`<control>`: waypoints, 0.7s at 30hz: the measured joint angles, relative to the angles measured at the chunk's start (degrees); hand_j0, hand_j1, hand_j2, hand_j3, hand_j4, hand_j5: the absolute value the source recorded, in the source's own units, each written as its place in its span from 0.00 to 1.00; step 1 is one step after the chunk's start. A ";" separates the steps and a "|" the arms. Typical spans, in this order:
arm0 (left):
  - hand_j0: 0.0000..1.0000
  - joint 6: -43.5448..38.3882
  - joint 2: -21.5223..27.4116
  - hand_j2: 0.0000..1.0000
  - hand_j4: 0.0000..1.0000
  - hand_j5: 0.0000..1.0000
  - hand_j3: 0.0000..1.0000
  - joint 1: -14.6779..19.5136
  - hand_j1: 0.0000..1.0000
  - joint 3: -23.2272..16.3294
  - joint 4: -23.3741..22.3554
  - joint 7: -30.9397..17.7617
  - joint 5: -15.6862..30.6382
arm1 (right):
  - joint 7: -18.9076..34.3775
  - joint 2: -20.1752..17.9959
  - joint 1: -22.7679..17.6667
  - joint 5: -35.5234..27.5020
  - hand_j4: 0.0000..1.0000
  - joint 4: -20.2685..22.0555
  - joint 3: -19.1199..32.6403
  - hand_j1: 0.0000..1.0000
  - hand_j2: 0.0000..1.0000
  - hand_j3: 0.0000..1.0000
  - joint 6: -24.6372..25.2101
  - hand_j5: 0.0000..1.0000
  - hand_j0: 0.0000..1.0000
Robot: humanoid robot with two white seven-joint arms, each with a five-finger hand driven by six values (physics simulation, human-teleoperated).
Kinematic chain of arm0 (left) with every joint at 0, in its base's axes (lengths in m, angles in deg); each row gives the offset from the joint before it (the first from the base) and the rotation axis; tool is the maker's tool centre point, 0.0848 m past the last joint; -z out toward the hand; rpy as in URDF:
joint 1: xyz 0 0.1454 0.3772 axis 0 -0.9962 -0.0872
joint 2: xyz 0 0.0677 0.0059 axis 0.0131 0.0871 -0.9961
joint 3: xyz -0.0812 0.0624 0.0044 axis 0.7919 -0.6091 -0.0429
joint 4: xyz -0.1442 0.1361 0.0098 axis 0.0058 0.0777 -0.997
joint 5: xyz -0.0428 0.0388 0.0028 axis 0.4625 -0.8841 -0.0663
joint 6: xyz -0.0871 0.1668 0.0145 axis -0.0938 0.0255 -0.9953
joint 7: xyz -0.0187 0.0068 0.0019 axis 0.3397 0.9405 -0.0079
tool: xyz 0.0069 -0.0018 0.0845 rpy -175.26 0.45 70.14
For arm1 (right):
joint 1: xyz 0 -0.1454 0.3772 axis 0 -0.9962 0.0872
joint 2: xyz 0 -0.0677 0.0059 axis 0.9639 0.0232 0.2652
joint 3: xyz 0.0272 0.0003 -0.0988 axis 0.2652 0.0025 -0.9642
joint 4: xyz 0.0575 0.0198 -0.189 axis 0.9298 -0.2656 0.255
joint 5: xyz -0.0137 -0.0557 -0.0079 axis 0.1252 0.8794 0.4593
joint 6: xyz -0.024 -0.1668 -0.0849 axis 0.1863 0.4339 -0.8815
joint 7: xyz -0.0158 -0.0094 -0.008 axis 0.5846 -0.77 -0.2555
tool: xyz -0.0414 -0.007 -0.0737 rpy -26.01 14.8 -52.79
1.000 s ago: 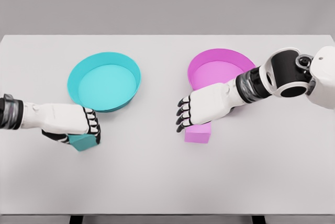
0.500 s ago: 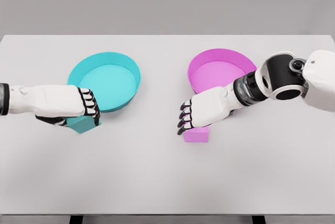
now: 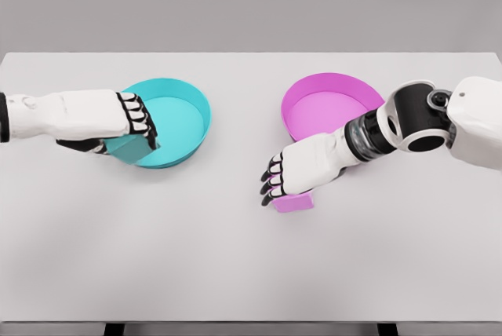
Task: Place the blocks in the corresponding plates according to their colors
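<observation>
Now carrying the teal block (image 3: 128, 147) over the near rim of the teal plate (image 3: 179, 116), left hand (image 3: 118, 120) clenched around it. Best to go further in, then let go low. Right hand (image 3: 294, 171) covering the pink block (image 3: 292, 202) beside the pink plate (image 3: 329, 104), grip hard to tell.

Both arms extended inward, palms down.
Left hand (image 3: 118, 120) curled in a grasp; right hand (image 3: 292, 173) lowered, fingers (image 3: 271, 183) curled downward.

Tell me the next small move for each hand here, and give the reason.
Probably carry the left hand a little further right, then release: it grips the teal block over the near-left rim of the teal plate, not yet over its floor. The right hand lies on the pink block, which sits on the table in front of the pink plate; it should likely close its fingers next.
</observation>
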 measured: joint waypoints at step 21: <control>0.55 0.01 -17.30 0.55 0.55 0.55 0.55 -0.26 0.55 3.26 -22.07 -0.41 -3.94 | 0.21 0.03 0.35 0.27 0.49 -0.08 0.27 0.49 0.49 0.49 -0.30 0.49 0.49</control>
